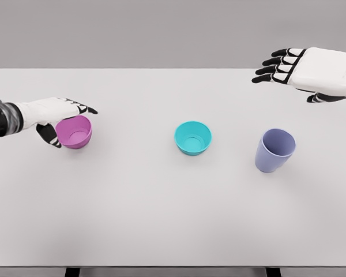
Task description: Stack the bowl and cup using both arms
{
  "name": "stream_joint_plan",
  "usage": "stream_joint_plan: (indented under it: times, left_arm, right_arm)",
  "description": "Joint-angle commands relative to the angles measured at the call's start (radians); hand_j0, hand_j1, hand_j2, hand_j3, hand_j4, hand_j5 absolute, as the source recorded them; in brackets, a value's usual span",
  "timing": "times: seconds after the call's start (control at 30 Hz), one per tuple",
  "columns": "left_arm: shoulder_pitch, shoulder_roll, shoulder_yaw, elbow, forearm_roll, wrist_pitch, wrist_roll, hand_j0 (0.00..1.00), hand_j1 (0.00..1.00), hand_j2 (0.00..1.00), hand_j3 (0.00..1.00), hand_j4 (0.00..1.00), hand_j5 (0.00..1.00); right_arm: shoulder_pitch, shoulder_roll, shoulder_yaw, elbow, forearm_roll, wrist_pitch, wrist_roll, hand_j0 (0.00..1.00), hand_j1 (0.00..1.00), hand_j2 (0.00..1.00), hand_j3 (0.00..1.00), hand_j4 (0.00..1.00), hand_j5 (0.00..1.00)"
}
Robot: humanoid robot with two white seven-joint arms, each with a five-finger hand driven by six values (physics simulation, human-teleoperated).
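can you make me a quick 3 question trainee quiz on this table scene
1. True or false: the left hand is at the pink bowl.
2. Which item stands nearest the right hand? A) pink bowl B) teal bowl C) purple cup
3. Fill in: the item in the middle of the row on the table is the ____ bowl.

Key:
1. True; its fingers reach over the bowl's rim and the thumb sits at its near side.
2. C; the right hand hovers open above the table's far right, holding nothing.
3. Teal.
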Motion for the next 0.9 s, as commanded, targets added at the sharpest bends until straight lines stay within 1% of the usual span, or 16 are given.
stream_joint_plan:
  times: [0.0,0.17,0.2,0.27,0.67,0.87]
  left_arm:
    - [0.000,-0.003,-0.013,0.004,-0.001,0.000,0.000,1.00,1.00,1.00,1.00,1.00,1.00]
    - [-0.015,-0.003,-0.035,0.014,0.009,0.000,0.000,1.00,1.00,1.00,1.00,1.00,1.00]
    - [-0.029,-0.003,-0.048,0.024,0.016,0.000,0.000,1.00,1.00,1.00,1.00,1.00,1.00]
    - [-0.061,-0.003,-0.097,0.038,0.039,0.000,0.000,1.00,1.00,1.00,1.00,1.00,1.00]
    - [-0.064,0.000,-0.101,0.038,0.053,0.000,0.000,1.00,1.00,1.00,1.00,1.00,1.00]
    - [-0.067,-0.003,-0.102,0.063,0.052,0.000,0.000,1.00,1.00,1.00,1.00,1.00,1.00]
  right_arm:
    - [-0.002,-0.001,0.000,0.000,-0.003,0.003,-0.001,1.00,1.00,1.00,1.00,1.00,1.00]
    - [0.000,-0.001,0.000,0.002,-0.003,0.003,-0.001,1.00,1.00,1.00,1.00,1.00,1.00]
    - [0.000,-0.001,0.000,0.002,-0.003,0.003,-0.001,1.00,1.00,1.00,1.00,1.00,1.00]
    - [-0.002,0.001,0.000,0.002,-0.003,0.003,-0.001,1.00,1.00,1.00,1.00,1.00,1.00]
    - [-0.002,0.001,0.000,0.002,-0.003,0.003,-0.001,1.00,1.00,1.00,1.00,1.00,1.00]
    - [0.000,0.001,0.000,0.002,-0.003,0.003,-0.001,1.00,1.00,1.00,1.00,1.00,1.00]
